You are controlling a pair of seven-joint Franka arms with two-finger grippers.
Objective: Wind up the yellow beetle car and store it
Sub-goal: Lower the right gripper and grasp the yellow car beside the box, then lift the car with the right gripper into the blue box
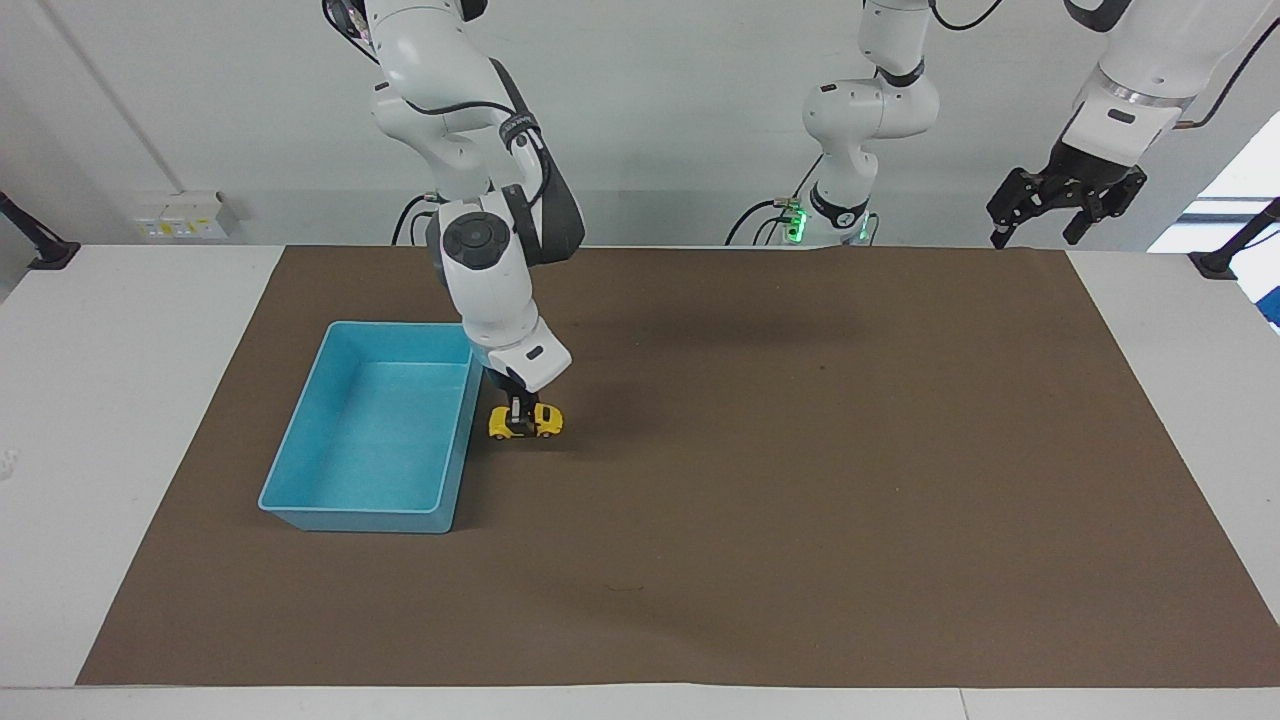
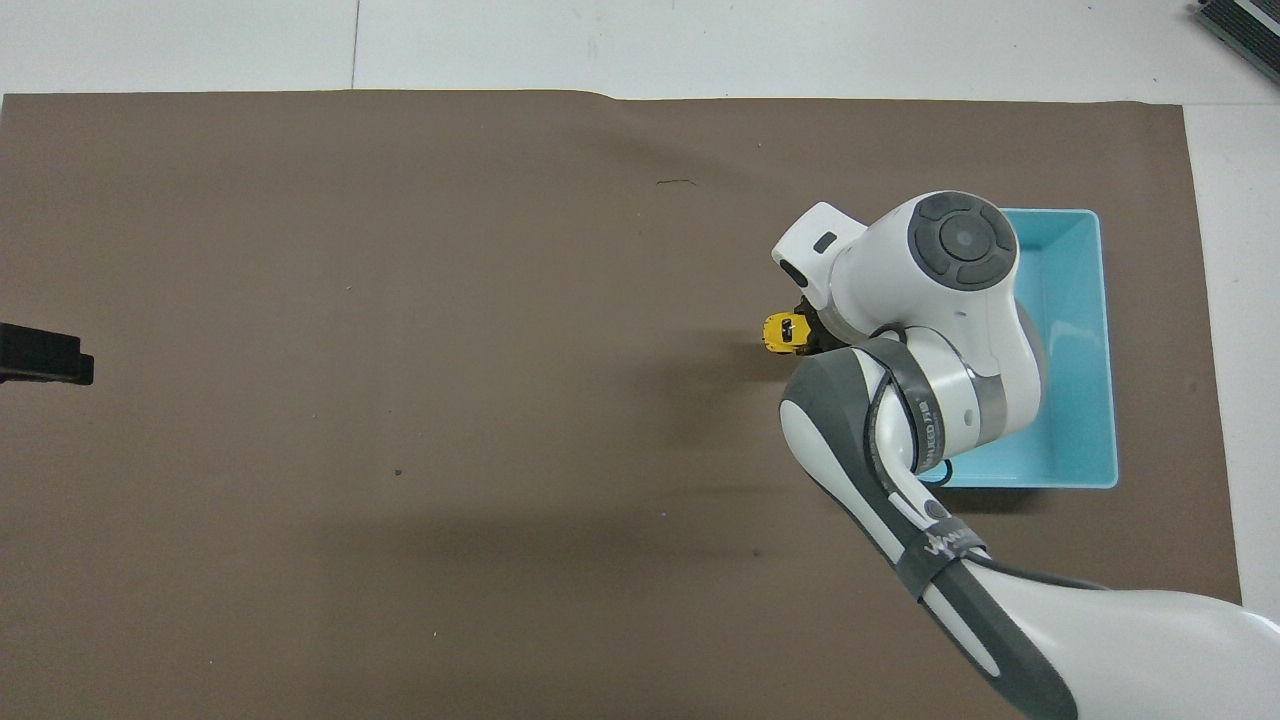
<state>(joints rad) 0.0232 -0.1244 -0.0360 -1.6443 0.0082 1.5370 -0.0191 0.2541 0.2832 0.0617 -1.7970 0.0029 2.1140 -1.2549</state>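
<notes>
The yellow beetle car (image 1: 527,422) is beside the blue tray (image 1: 370,440), on the side toward the left arm's end, lifted clear of the mat. My right gripper (image 1: 517,416) comes down on it from above and is shut on its body. In the overhead view the car (image 2: 781,332) shows just past the right arm's wrist, which hides most of the gripper and part of the tray (image 2: 1078,350). The tray holds nothing. My left gripper (image 1: 1035,230) waits open, high in the air over the mat's corner at its own end; it also shows in the overhead view (image 2: 45,357).
A brown mat (image 1: 800,480) covers most of the white table (image 1: 120,400). The tray's wall stands close to the car and the right gripper.
</notes>
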